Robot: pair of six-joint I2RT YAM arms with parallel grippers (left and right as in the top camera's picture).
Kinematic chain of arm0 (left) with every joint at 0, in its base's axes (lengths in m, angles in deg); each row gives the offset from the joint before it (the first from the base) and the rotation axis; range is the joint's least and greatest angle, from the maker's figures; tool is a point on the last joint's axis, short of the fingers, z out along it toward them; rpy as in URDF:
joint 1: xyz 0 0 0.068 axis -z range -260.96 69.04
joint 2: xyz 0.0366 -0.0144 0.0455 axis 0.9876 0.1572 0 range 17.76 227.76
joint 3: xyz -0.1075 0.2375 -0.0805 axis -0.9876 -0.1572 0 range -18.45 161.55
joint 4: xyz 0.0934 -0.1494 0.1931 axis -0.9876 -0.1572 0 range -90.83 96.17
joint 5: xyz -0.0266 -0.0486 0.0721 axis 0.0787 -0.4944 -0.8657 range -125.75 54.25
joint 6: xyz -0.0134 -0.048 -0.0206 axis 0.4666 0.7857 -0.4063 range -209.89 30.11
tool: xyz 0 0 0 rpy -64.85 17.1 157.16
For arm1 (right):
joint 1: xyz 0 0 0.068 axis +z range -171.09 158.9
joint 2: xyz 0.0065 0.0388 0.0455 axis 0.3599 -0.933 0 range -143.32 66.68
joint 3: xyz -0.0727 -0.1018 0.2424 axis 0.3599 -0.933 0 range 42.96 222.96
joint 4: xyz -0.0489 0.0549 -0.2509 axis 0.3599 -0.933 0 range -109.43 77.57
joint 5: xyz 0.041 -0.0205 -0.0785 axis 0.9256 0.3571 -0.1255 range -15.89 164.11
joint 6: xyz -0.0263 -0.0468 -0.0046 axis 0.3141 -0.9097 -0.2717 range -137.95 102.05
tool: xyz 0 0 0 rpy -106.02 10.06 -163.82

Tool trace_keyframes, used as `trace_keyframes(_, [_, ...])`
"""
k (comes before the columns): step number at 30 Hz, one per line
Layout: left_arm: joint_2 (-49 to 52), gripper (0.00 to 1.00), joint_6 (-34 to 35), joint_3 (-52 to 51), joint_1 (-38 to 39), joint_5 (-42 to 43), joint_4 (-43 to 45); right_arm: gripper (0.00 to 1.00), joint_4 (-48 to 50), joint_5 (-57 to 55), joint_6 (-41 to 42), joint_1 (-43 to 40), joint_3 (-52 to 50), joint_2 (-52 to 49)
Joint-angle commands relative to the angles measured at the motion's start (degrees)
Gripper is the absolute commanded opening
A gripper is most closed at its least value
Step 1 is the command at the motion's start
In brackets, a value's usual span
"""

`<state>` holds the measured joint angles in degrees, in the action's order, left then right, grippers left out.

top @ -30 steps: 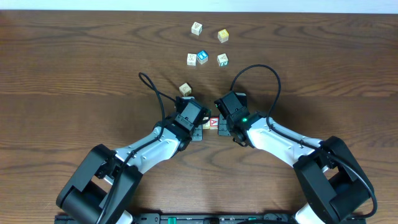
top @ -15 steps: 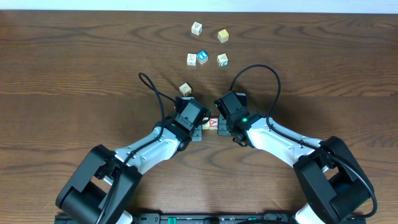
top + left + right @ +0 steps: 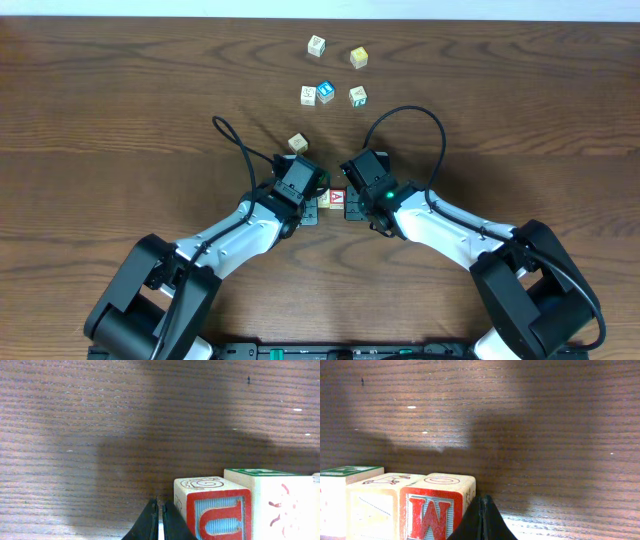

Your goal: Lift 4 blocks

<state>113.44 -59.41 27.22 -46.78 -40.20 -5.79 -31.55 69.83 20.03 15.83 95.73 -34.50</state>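
Because the blocks point(image 3: 335, 198) lie as one short row between the two arms, near the middle of the table point(image 3: 120, 120), the likely plan is to squeeze them end to end, and that is where the risk lies. If either arm eases its push, or the arms rise unevenly, the row could buckle. The inner pieces, the green-topped block point(image 3: 280, 505) and the cream block point(image 3: 372, 507), could then drop out. A push off the row's axis could swing the end pieces, the U block point(image 3: 212, 512) and the W block point(image 3: 437, 510), sideways. Whether the row rests on the wood or hangs clear of it I cannot tell.

The left gripper point(image 3: 158, 512) has its fingers pressed together with nothing between them, their outer side just beside or against the U block. The right gripper point(image 3: 482, 512) is likewise closed on nothing, its side at the W block. Loose cubes point(image 3: 325, 92) lie well apart at the far side.
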Motion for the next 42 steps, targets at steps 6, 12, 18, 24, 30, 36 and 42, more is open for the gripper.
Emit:
trace_keyframes(6, [-1.4,0.07,-1.3,2.2,1.0,5.0,0.9,0.01,1.2,6.0,0.5,2.0,2.3,1.2])
trace_keyframes(12, [-1.4,0.07,-1.3,2.2,1.0,3.5,0.4,0.01,0.5,5.3,0.5,2.0,2.3,1.2])
trace_keyframes(18, [-1.4,0.07,-1.4,2.2,0.9,3.3,0.4,0.01,0.2,5.0,0.5,2.0,2.3,1.2])
trace_keyframes(24, [-1.4,0.07,-1.8,2.2,0.9,2.6,0.3,0.01,0.2,4.9,0.5,2.0,2.3,1.2])
trace_keyframes(30, [-1.4,0.07,-2.0,2.2,-0.1,1.6,-0.6,0.01,0.2,4.8,0.5,2.0,2.3,1.2])
trace_keyframes(36, [-1.4,0.07,-2.5,2.2,-1.8,1.6,-1.3,0.01,0.2,4.5,0.5,2.0,2.3,1.2])
trace_keyframes(42, [-1.4,0.07,-4.0,2.2,-2.2,0.7,-1.3,0.01,0.2,4.3,0.5,2.0,2.3,1.2])
